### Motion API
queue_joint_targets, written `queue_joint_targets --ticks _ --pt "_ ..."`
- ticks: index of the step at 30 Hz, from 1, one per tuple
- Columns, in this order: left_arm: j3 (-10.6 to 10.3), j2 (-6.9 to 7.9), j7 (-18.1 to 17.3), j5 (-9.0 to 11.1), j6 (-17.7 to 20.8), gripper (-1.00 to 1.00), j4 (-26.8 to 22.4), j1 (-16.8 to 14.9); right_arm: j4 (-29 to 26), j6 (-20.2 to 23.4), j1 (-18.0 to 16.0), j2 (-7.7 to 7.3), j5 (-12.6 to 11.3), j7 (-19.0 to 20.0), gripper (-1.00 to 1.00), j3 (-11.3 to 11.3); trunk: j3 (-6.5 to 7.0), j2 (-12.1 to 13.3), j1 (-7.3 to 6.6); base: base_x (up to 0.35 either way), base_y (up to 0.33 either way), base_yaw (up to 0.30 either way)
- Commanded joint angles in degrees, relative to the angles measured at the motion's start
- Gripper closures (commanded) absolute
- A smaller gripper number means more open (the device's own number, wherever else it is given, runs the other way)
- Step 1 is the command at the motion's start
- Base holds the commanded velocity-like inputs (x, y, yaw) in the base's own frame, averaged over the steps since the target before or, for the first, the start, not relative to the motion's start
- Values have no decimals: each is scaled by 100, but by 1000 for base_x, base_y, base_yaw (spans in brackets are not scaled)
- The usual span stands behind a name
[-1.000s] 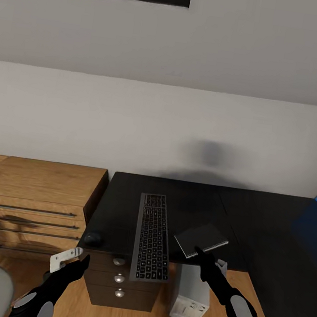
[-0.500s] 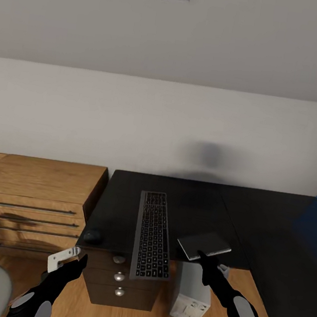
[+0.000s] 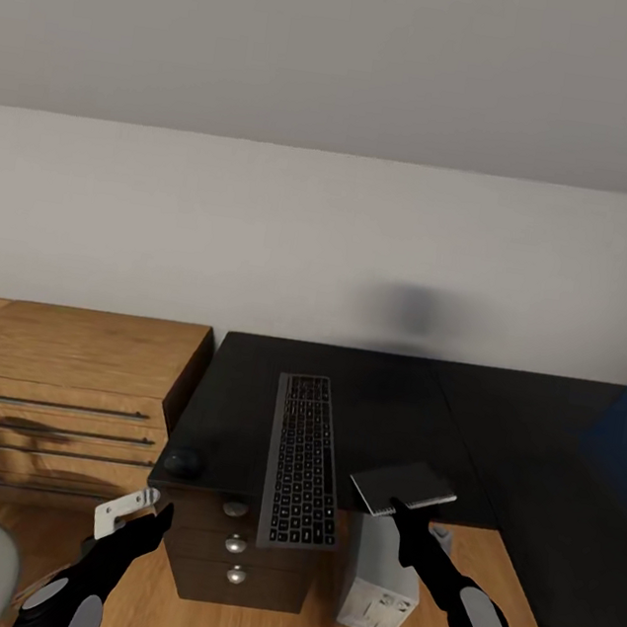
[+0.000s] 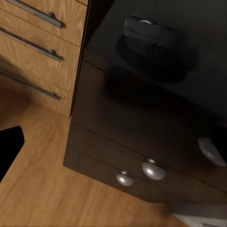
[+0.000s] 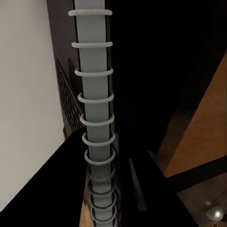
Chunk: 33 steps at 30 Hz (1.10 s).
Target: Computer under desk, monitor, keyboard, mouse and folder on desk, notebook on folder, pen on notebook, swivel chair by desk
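Dark-covered spiral-bound notebook (image 3: 402,487), grey wire rings along its spine (image 5: 97,132), was pinched at one corner by the right gripper (image 3: 403,512) above the black desk's (image 3: 240,413) front edge, right of the slim dark keyboard (image 3: 303,460). No legible writing. Against half a second earlier, notebook sat slightly more tilted; keyboard and black mouse (image 3: 182,461) unchanged. Left gripper (image 3: 157,516) fingers: state indeterminable.

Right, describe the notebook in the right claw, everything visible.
The thin dark-covered spiral notebook has a pale page edge and grey wire rings along its spine. It is closed, held nearly flat and slightly tilted above the black desk top's front edge, pinched at its near corner by the right claw, apart from the long dark keyboard.
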Motion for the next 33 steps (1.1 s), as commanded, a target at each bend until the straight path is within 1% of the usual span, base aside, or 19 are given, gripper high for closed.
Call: queue_joint_targets --ticks 1,11,29,30,33 --pt "2 -4 33 64 26 -100 -3 -4 35 25 -3 2 84 16 100 -16 -25 -44 23 0 0 0" --pt "-4 -4 33 69 26 -100 7 -4 41 26 -3 2 84 12 100 -16 -204 -445 243 0 0 0" --pt "2 -4 30 69 26 -100 74 -4 43 26 -1 0 84 11 100 -16 -204 -445 243 0 0 0" --pt "2 -4 31 69 26 -100 80 -4 43 26 -1 -1 84 11 -100 -16 -204 -445 243 0 0 0" --pt "3 -4 30 69 26 -100 99 -4 38 26 -1 -5 84 11 -100 -16 -204 -445 243 0 0 0"
